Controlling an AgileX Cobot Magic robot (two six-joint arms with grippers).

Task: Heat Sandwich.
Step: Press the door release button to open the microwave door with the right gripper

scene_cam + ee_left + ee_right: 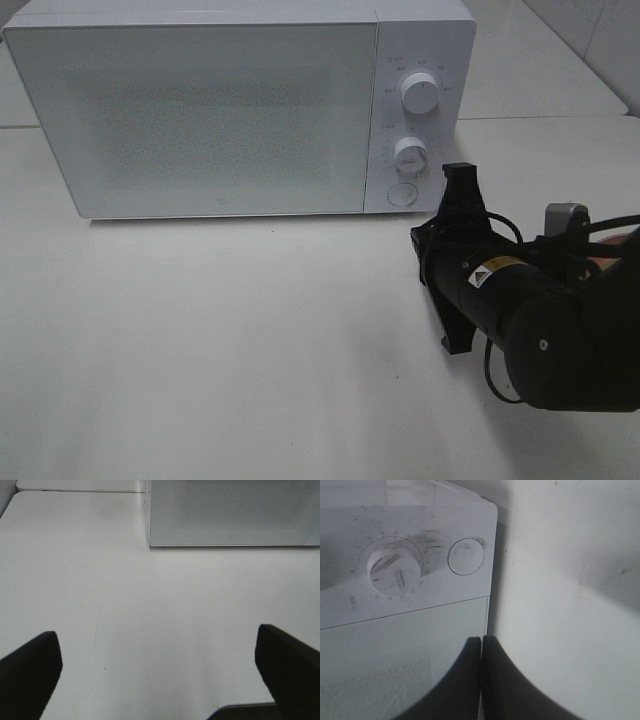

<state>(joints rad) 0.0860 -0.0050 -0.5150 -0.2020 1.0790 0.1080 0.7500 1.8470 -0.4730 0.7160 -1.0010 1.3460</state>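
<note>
White table (200,350), matte and bare in front of the microwave (200,110); you have a wide run of tabletop along the whole front of its shut door (200,115). A seam in the surface runs off from the microwave's right side, with more white top behind it. Your right gripper (460,172) sits just in front of the microwave's control panel, near the round button (402,193) below the lower dial (410,153); the upper dial (420,93) is unobstructed. The right wrist view shows the fingers (470,680) pressed together, nothing between them; contact with the button cannot be told. Your left gripper (157,632) shows only in its own wrist view: jaws spread wide, empty, over bare table off the microwave's front left corner. The right arm (560,330) fills the table right of the microwave and hides what lies behind it; a pink-red sliver (615,255) peeks past it at the frame edge, too cut off to identify. The sandwich shows in no view; you cannot tell where it is. The door's dotted glass gives no look inside.
</note>
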